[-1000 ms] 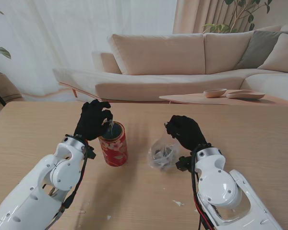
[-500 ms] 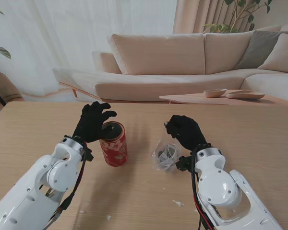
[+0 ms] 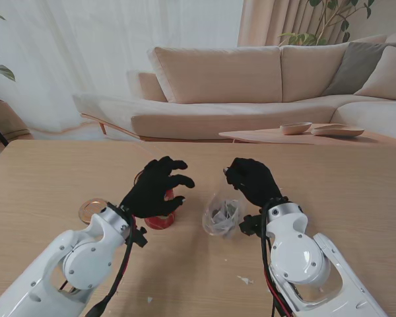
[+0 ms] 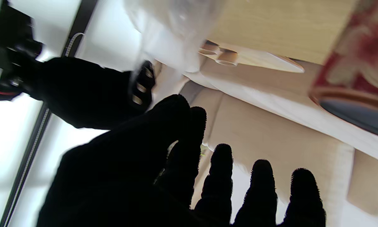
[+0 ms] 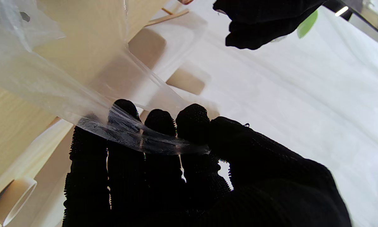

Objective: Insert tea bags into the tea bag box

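The tea bag box is a red floral tin (image 3: 161,220); my left hand (image 3: 160,188) covers most of it in the stand view. In the left wrist view the tin (image 4: 356,60) stands with its mouth open. My left hand is open, fingers spread, holding nothing, and reaches across the tin toward the bag. My right hand (image 3: 251,182) is shut on the top edge of a clear plastic bag (image 3: 221,215) with dark tea bags at its bottom. The right wrist view shows the bag's film (image 5: 138,138) pinched between thumb and fingers (image 5: 157,126).
A round gold-rimmed lid (image 3: 89,211) lies on the wooden table (image 3: 356,191), left of my left forearm. Small white scraps (image 3: 243,279) sit near me between the arms. A beige sofa (image 3: 251,86) and a low side table (image 3: 303,134) stand beyond the far edge.
My left hand has left the tin's top and swung right toward the bag, fingers opening wide. This uncovers the lid on the table. My right hand and the bag barely moved.
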Robot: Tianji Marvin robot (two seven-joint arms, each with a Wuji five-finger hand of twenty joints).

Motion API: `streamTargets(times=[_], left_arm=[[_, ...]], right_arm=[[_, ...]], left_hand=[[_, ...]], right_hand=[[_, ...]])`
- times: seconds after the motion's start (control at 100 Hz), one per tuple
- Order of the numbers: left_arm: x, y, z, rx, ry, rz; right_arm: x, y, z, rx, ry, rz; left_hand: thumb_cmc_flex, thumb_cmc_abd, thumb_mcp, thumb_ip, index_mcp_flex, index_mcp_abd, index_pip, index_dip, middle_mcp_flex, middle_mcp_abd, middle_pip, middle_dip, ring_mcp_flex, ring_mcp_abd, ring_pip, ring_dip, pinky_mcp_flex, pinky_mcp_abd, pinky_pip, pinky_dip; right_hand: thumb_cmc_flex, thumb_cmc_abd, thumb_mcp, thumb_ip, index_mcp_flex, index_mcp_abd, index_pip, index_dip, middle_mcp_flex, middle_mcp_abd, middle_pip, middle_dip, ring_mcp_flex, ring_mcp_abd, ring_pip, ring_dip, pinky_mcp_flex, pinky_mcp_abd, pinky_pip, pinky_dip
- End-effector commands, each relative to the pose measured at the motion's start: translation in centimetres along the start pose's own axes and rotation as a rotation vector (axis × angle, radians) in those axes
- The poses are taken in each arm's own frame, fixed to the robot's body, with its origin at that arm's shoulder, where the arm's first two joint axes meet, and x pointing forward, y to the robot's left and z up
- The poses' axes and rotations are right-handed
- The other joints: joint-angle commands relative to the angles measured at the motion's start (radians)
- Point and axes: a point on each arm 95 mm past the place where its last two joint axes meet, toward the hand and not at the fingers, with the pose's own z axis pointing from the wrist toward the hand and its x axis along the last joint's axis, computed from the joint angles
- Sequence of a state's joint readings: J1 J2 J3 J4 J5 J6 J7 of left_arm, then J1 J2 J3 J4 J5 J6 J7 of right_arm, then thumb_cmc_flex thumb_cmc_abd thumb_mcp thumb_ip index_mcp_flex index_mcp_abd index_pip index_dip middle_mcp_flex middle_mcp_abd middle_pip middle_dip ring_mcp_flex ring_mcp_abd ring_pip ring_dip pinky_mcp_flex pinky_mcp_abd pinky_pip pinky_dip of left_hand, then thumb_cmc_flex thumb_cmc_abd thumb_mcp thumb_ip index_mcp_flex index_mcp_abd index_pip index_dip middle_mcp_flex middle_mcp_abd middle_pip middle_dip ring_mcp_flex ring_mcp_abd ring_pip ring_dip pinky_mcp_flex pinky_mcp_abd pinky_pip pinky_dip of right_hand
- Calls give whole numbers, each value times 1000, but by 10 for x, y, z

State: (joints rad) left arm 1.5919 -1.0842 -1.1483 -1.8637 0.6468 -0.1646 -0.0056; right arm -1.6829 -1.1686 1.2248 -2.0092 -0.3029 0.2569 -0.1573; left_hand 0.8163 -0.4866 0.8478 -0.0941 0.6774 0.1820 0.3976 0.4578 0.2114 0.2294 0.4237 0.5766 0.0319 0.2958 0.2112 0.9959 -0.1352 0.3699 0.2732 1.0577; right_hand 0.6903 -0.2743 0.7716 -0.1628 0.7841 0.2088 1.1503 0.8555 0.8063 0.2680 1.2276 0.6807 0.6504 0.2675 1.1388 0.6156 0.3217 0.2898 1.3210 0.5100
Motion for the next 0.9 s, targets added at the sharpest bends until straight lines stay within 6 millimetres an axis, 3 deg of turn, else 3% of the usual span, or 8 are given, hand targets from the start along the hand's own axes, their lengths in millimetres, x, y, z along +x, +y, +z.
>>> streamTargets(times=[0.0, 0.11, 0.36, 0.59, 0.89], left_arm=[[16, 13, 1, -38, 27, -29], [26, 24, 7, -76, 34, -44], [33, 45, 28, -141, -1, -68], [30, 58, 46, -125, -33, -40], [27, 71, 59, -118, -62, -38]], right_arm=[[5, -3, -1, 10, 8, 15], [6, -4, -2, 8, 14, 18], [9, -4, -7, 4, 33, 20], [12, -5, -10, -1, 51, 21], [14, -8, -13, 5, 67, 21]], left_hand=[[2, -28, 15, -10, 24, -36, 29, 28, -13, -8, 11, 5, -4, -2, -15, 5, -19, -12, -12, 16], [-16, -11, 30, 13, -15, -47, -13, 3, -27, -18, 6, 0, -8, -4, -18, 4, -20, -12, -12, 21], [-13, 1, 25, 16, -98, -93, -110, -93, -33, -37, -42, -22, -25, -14, -22, 2, -16, -25, -21, 9], [44, 18, 34, 26, -149, -138, -80, -112, -33, -46, -55, -10, -27, -19, -3, 17, -16, -29, -13, 15], [27, 15, 19, 19, -213, -153, -63, -127, -38, -54, -72, -4, -34, -23, 3, 24, -16, -34, -13, 16]], right_hand=[[-16, 13, 19, 13, 13, -37, 25, -8, -2, 40, 44, 13, 0, -13, 20, 9, -11, -8, 52, 20], [-16, 14, 19, 13, 14, -37, 25, -8, -1, 41, 44, 13, 0, -12, 20, 10, -10, -9, 52, 20], [-16, 14, 19, 13, 15, -37, 25, -8, -1, 41, 44, 13, 1, -12, 21, 10, -10, -9, 53, 21], [-18, 12, 20, 13, 17, -36, 25, -8, 2, 42, 46, 14, 5, -11, 23, 10, -7, -8, 55, 21], [-21, 11, 24, 13, 22, -37, 23, -9, 6, 53, 56, 22, 7, -5, 44, 19, -11, -4, 81, 36]])
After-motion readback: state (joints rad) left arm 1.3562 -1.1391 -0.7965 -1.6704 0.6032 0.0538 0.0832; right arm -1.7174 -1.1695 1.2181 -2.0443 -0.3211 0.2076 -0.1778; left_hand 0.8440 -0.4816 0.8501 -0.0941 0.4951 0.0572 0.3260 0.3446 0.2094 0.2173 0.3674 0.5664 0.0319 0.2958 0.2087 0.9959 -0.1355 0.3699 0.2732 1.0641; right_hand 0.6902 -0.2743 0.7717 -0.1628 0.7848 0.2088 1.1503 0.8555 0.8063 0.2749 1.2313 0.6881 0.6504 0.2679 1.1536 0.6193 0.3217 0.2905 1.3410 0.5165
